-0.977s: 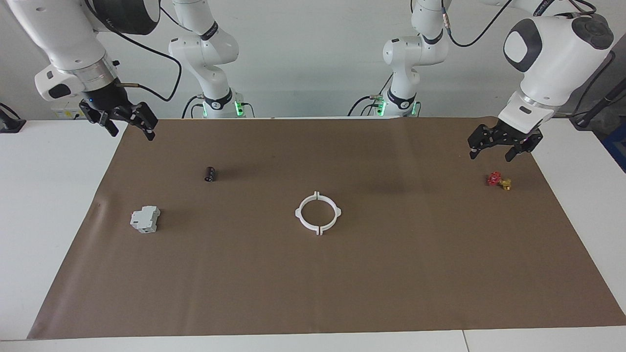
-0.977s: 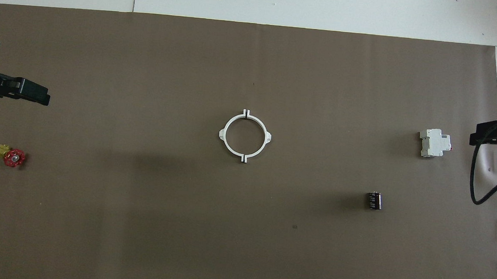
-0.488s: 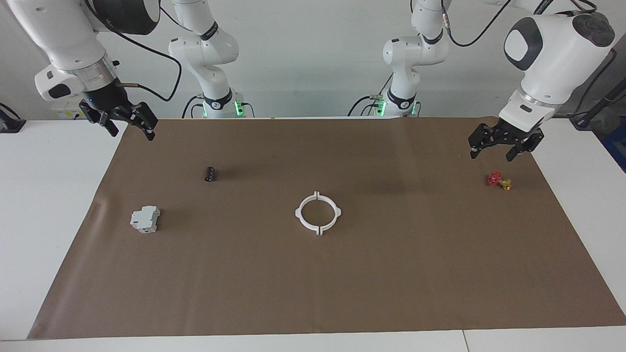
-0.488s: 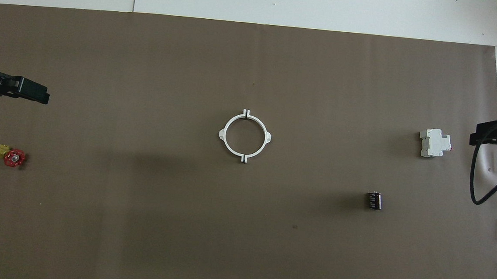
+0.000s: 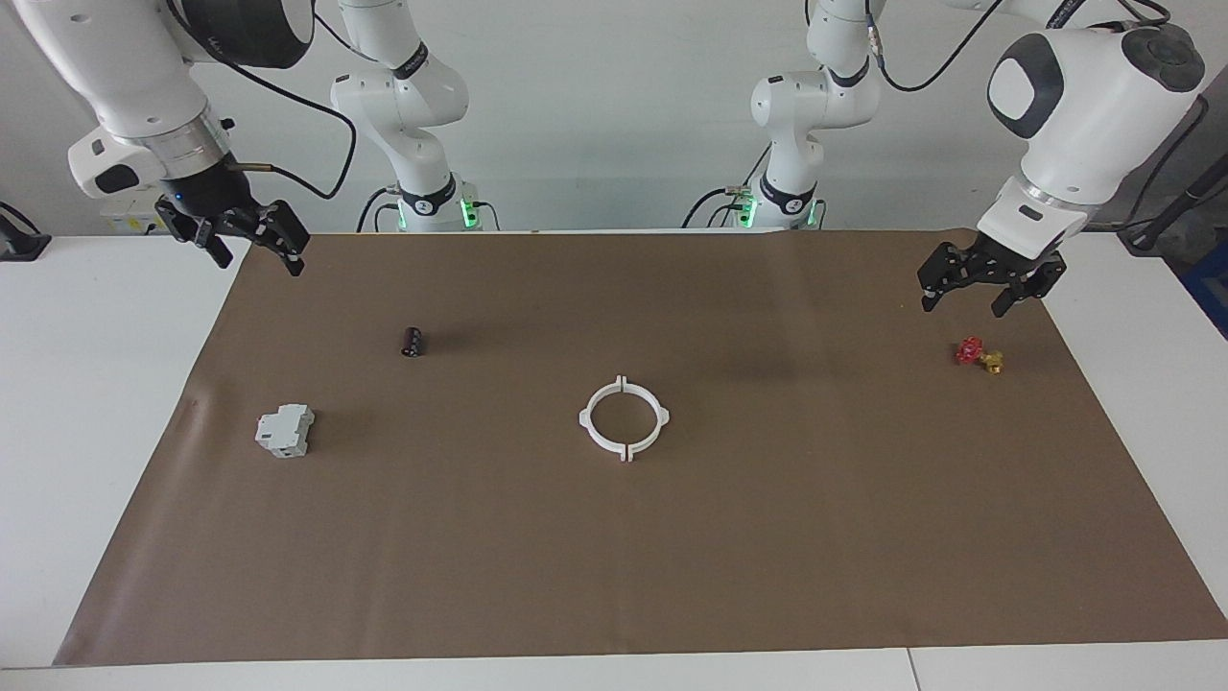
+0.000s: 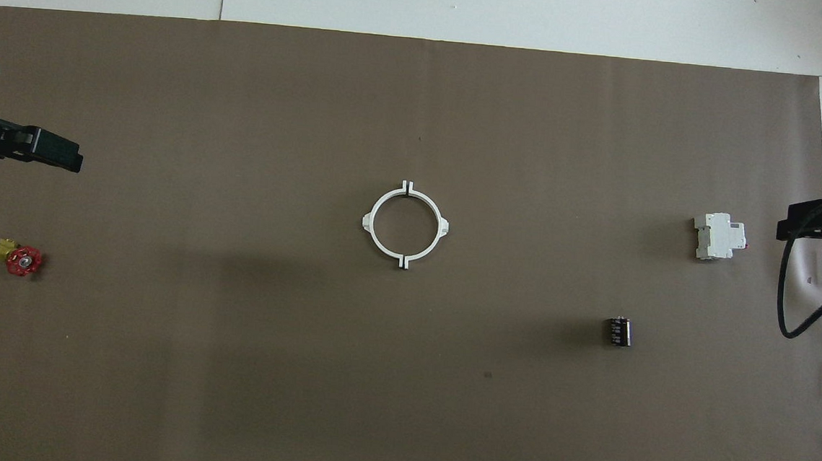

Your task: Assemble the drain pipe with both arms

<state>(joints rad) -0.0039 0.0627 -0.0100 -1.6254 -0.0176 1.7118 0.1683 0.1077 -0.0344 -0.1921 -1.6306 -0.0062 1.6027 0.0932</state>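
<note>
Over mat side edges, left gripper point(image 5: 979, 297), right gripper point(image 5: 251, 244), jaws spread

Brown mat point(image 5: 672, 566) covering the table point(image 5: 86, 403): looks like matt kraft paper, faint fold creases, slight wrinkle at the right arm's end. Table around it is smooth white, matt. Drain pipe ring point(image 5: 624, 418): smooth white plastic, slight sheen, two halves. Grey-white boxy block point(image 5: 284, 430): moulded plastic, matt. Small cylinder point(image 5: 413, 341): dark, glossy. Small valve point(image 5: 979, 354): red handwheel looks plastic or painted, yellow body brass-like. Left gripper point(image 5: 979, 288) and right gripper point(image 5: 251, 251): matt black. Arm shells glossy white plastic, wrists brushed silver metal.
</note>
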